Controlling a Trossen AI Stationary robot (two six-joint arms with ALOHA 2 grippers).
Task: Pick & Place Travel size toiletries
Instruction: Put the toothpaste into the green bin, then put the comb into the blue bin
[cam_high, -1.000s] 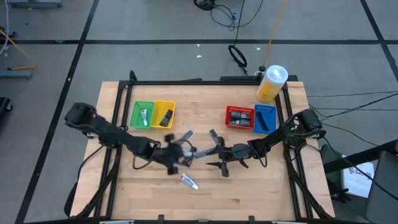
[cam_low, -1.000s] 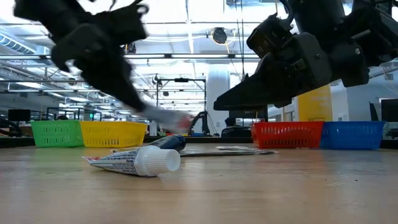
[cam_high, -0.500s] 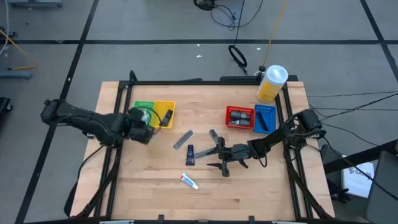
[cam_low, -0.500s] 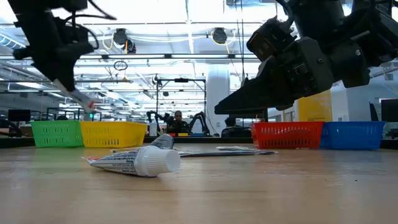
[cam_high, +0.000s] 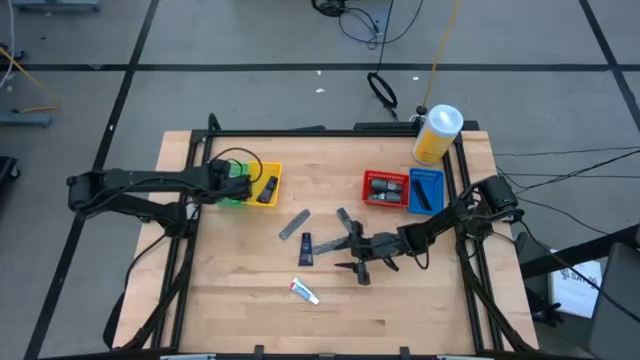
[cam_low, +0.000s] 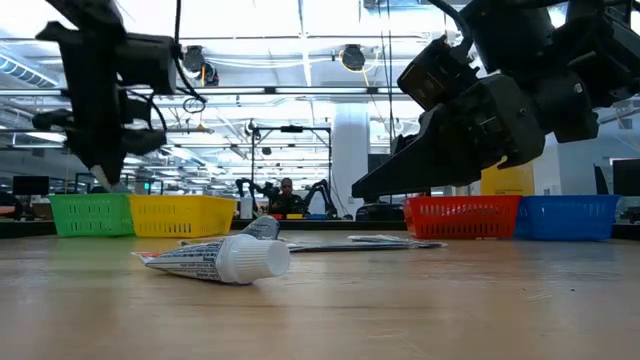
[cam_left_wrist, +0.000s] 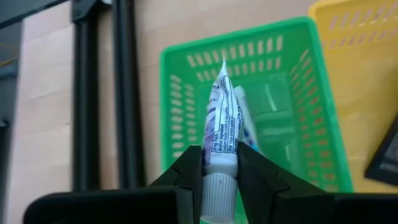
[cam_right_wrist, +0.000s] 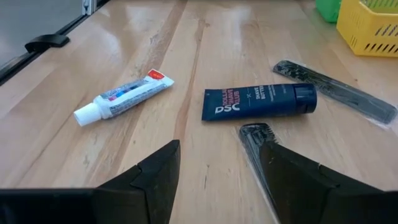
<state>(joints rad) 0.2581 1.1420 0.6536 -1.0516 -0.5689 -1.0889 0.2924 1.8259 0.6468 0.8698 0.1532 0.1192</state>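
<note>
1. Change since a second ago: the left gripper (cam_left_wrist: 219, 180) has travelled from the middle of the tabletop (cam_high: 400, 310), beside the right gripper (cam_high: 352, 250), out to the green basket (cam_high: 222, 172). The right gripper stays where it was, and the loose items have not shifted.
2. Left gripper: closed on a white tube (cam_left_wrist: 221, 134), held at its cap end with the crimped end pointing away. Directly beyond the fingers (cam_left_wrist: 189, 174) is the green basket, with another pale tube (cam_left_wrist: 245, 121) lying inside it.
3. Yellow basket (cam_high: 268, 170): just beside the green one, on the side away from the left arm; a dark packet (cam_high: 268, 189) lies in it.
4. Right gripper: open, holding nothing, hanging just above the tabletop in the low view.
5. Dark blue tube (cam_right_wrist: 258, 101): flat on the wood, just ahead of the right gripper.
6. Dark flat sachet (cam_right_wrist: 256, 147): lying between the right gripper's fingers (cam_right_wrist: 158, 171), nearer one of them; whether it touches cannot be told.
7. Second dark sachet (cam_right_wrist: 333, 90): beyond the blue tube, farther from the right gripper.
8. White toothpaste tube with red and blue marks (cam_right_wrist: 122, 97): apart from the blue tube, off to one side of the right gripper.
9. Grey sachet (cam_high: 294, 223): between the two grippers, near the blue tube.
10. Red basket (cam_high: 384, 187) and blue basket (cam_high: 426, 190): touching side by side, behind the right gripper, both holding dark items.
11. Yellow jar with white cap (cam_high: 437, 134): upright, beyond the blue basket.
</note>
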